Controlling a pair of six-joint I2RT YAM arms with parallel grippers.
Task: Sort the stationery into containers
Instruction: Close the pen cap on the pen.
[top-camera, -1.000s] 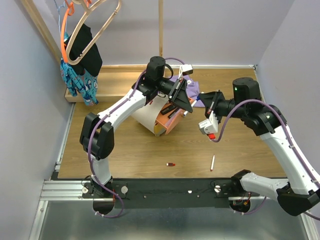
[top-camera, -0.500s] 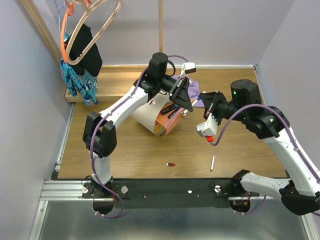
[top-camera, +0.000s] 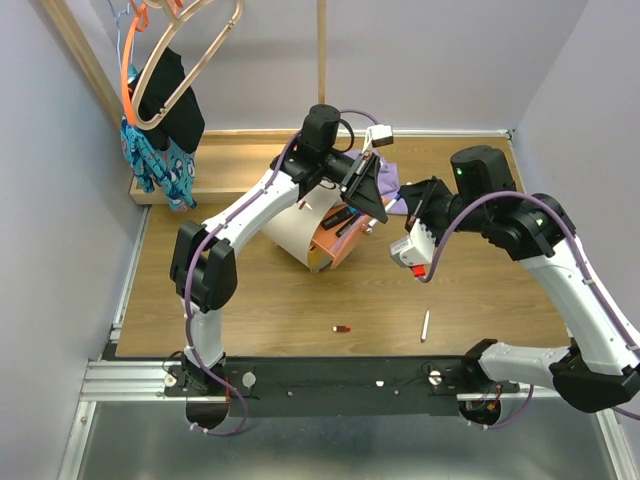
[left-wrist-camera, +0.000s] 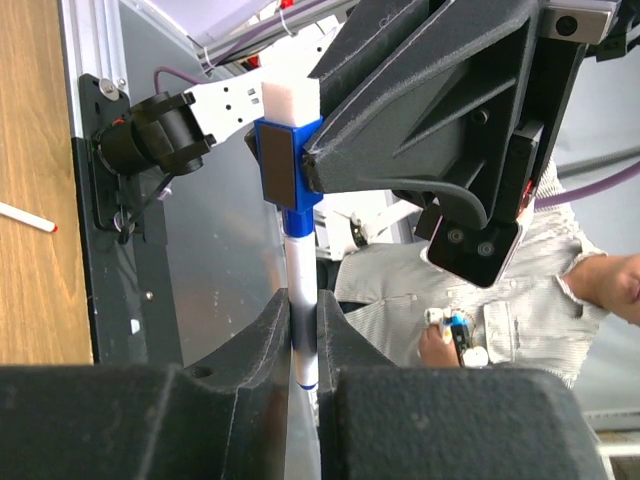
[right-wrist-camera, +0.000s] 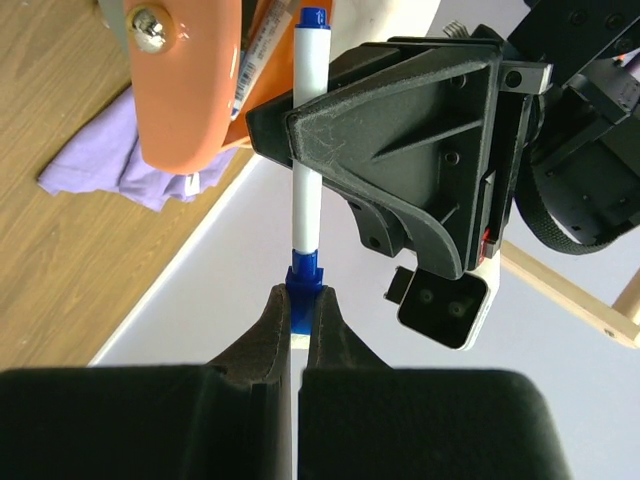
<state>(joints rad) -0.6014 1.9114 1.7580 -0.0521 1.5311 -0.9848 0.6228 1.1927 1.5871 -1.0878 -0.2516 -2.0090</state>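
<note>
Pen (left-wrist-camera: 300, 250): white barrel, blue ends, in mid-air over bench centre, just at 3 o'clock of the drum (top-camera: 288, 232). Both hands are on it.

- Left hand (left-wrist-camera: 303, 305): fingers together on the white barrel.
- Right hand (right-wrist-camera: 302, 298): pinched tight on the blue end.
- Orange face (right-wrist-camera: 190, 90) of the drum is turned toward the hands, close behind the pen.

Step in hand, as I read it: a handover or regrip between the arms. To do it well:
- One hand lets go only while the other is firm.
- Hold both hands in line with the barrel, so the pen is neither bent nor twisted out.
- Draw the freed hand straight back, clear of the other's fingers and the drum.

Surface: wood-grain bench (top-camera: 260, 300).
- Loose pen (top-camera: 425, 325) at 5 o'clock near the front rail.
- Small red item (top-camera: 341, 328) at 6 o'clock.
- Purple cloth (right-wrist-camera: 110, 160) behind the hands, at 12 o'clock.

Room:
- Pale lilac walls on three sides.
- Wooden tray (top-camera: 230, 150) along the back.
- Hangers (top-camera: 165, 60) with clothing at 10 o'clock.
</note>
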